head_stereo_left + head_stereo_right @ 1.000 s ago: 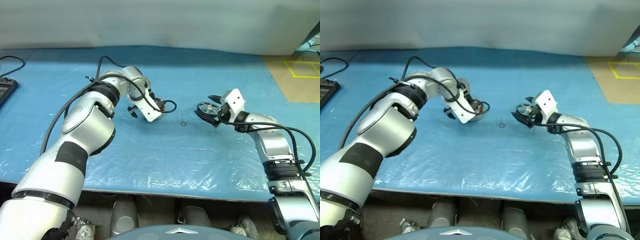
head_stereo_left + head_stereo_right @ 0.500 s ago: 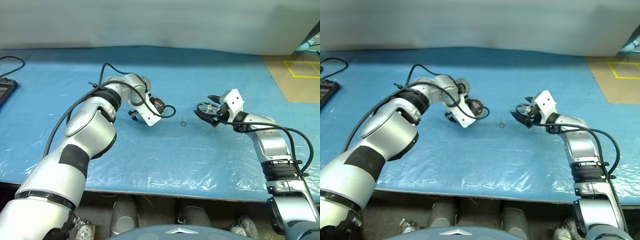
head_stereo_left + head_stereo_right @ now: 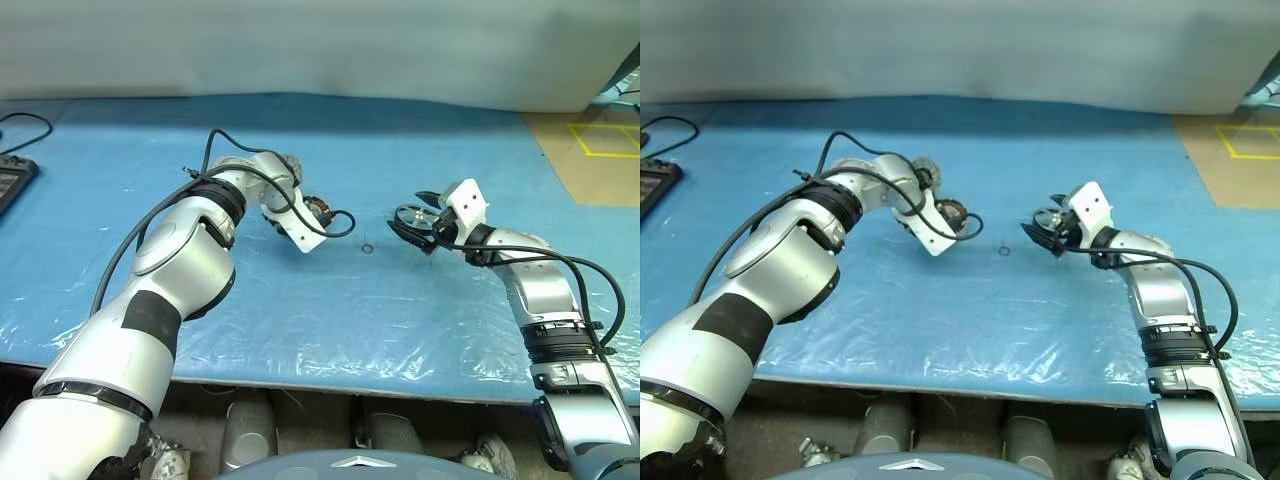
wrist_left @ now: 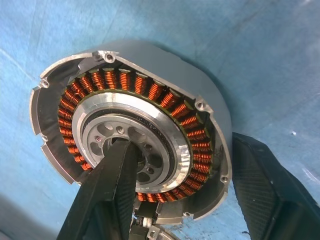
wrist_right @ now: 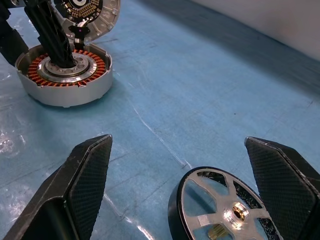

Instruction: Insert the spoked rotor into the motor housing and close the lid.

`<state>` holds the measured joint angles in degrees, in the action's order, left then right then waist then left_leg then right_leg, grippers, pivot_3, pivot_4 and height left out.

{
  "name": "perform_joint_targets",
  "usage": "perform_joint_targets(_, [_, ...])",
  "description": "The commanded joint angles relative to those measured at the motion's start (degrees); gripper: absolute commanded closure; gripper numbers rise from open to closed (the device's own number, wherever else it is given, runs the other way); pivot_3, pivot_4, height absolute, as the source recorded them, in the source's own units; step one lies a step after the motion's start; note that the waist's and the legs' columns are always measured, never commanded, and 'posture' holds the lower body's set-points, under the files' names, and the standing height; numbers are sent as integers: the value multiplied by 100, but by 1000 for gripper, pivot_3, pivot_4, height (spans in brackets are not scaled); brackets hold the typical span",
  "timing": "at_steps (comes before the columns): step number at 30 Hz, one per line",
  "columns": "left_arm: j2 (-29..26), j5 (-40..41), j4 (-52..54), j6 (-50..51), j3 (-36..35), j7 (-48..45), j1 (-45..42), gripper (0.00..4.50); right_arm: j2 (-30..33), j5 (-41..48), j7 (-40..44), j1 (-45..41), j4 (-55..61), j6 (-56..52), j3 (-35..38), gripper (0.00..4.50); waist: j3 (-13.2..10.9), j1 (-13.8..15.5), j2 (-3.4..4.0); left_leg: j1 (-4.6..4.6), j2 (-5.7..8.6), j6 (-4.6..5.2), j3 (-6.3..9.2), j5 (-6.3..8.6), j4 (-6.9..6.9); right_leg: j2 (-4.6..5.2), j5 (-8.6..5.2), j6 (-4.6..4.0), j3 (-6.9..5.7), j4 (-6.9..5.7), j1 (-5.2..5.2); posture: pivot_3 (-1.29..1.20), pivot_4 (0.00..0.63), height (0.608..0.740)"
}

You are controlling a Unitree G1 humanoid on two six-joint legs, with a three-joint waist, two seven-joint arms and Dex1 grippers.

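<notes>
My left gripper (image 4: 175,200) is down over the motor housing (image 4: 135,145), which sits flat on the blue plastic-covered table (image 3: 330,310), open face up, ring of copper windings (image 4: 165,97) showing all the way round. It is round, so it has no long axis to speak of; its axle line points straight up out of the table. One of my left fingers (image 4: 107,190) reaches into the silver centre hub, the other stands outside the casing wall, so the jaws straddle the rim with a gap between them; I can't tell from here whether they are pressing on it. The lid (image 5: 87,12) stands tipped up from the housing's far edge, its inner face with a dark centre turned back toward the windings. Over on my other side, my right gripper (image 5: 195,200) hangs with its fingers spread wide, and the spoked rotor (image 5: 227,207) sits between them, shiny spoked face with its cut-outs facing up toward the wrist camera, dark rim around it; from the head views the rotor (image 3: 414,220) appears tilted at the fingertips, well apart from the housing (image 3: 315,212). I cannot tell whether the pads actually touch the rotor's rim. A small dark ring (image 3: 368,247) lies on the table between the two grippers. No brand, label or readable writing shows on any part.
</notes>
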<state>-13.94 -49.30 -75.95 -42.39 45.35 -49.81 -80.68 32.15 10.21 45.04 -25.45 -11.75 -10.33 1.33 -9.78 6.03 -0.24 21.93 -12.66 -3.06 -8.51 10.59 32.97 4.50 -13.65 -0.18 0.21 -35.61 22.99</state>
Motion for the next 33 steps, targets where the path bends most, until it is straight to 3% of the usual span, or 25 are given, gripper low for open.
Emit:
perform_joint_targets(1, [-10, 141, 71, -683, -21, -112, 84, 2170, 56, 69, -30, 62, 219, 147, 168, 0, 0, 4, 0, 1, 0, 0, 0, 0, -2, 0, 0, 0, 0, 3, 0, 0, 150, 740])
perform_joint_targets(20, [-783, -123, 1300, -3533, 414, 693, 209, 2170, -106, 80, -341, 409, 410, 213, 176, 0, -1, 3, 0, 14, -2, -2, 1, 1, -20, -4, 0, 1, -8, 23, 9, 0, 150, 740])
perform_joint_targets(26, [-860, -337, 1654, -3915, 505, 1038, 186, 2170, -126, 69, -360, 418, 400, 237, 144, 0, -2, 3, 0, 15, -2, -3, 1, 1, -19, -4, 0, 2, -8, 22, 9, 0, 150, 740])
perform_joint_targets(33, [-965, -1336, 1921, -3936, 802, 2089, 117, 2170, -120, 58, -370, 360, 350, 264, 147, 0, -2, -22, 0, 13, -3, -4, 1, 1, -19, -10, 1, 3, -6, 20, 10, 0, 150, 740])
